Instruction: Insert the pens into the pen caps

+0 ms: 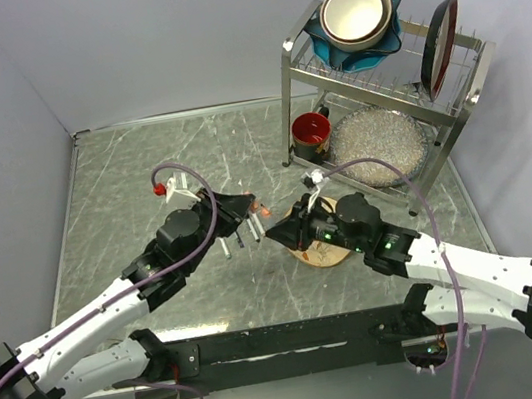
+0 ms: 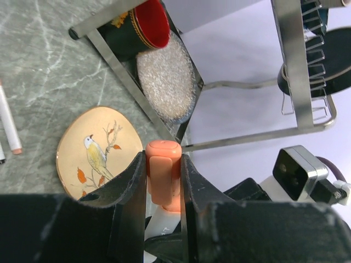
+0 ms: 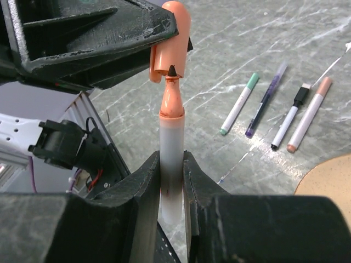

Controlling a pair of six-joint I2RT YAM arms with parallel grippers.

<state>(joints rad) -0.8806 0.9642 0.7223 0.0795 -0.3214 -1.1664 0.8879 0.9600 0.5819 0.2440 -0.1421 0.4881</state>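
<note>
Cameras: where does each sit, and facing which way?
Top external: above and behind, looking down at the table; both arms show.
Left wrist: on the left gripper, facing the dish rack; its fingers clamp the orange cap.
Right wrist: on the right gripper, looking past its pen at the table.
Both wrist views share the orange cap.

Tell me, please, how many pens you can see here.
5. A white pen stands clamped in the right gripper; four lie side by side on the table: green-ended, purple, black-ended and peach-ended. Others may be hidden.
</note>
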